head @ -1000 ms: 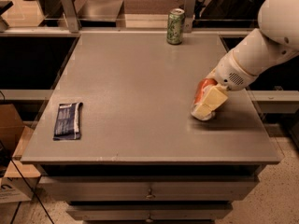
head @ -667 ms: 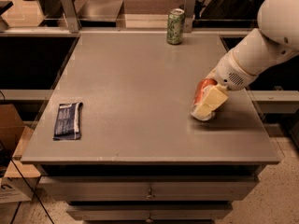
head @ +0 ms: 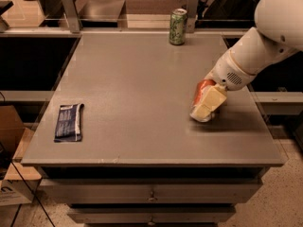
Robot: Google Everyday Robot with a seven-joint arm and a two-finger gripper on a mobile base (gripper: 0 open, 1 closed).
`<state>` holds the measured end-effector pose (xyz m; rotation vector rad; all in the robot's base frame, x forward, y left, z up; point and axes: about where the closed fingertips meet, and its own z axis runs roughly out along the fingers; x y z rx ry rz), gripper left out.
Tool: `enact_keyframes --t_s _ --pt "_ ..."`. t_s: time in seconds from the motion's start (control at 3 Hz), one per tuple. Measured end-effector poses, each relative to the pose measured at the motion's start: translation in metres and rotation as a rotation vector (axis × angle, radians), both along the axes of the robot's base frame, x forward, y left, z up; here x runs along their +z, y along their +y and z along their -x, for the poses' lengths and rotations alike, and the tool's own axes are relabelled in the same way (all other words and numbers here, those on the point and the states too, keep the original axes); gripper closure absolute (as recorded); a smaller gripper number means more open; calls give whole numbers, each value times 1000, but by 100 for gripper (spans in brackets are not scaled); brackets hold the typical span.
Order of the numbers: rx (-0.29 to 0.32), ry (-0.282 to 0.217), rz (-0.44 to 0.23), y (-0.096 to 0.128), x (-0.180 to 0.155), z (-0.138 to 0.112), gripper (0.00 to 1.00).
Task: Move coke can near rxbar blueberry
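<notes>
1. Count: I see two cans, one snack bar and one arm with one gripper.
2. The coke can (head: 202, 87) is on the right side of the grey table (head: 137, 79), towards the front edge, leaning with its top tilted away to the right. Only its red upper part and silver bottom end show.
3. The rxbar blueberry (head: 69, 122) lies flat near the front left corner, well apart from the coke can, long side running front to back.
4. A green can (head: 178, 26) stands upright at the far edge of the table, touching nothing.
5. The white arm (head: 255, 51) enters from the upper right and slopes down and left to the table.
6. The gripper (head: 204, 111) is low over the table at the coke can. One cream finger (head: 210, 103) lies across the can's near face, and the fingers are closed around the can.
7. I cannot tell whether the can's base touches the table.
</notes>
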<state>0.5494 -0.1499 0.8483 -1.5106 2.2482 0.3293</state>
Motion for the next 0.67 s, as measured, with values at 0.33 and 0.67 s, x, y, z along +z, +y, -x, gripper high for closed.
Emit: enact_keyframes --t_s 0.33,0.67 --pt "66 -56 -22 30 27 1 100" --pt "162 -119 -81 69 58 5 100"
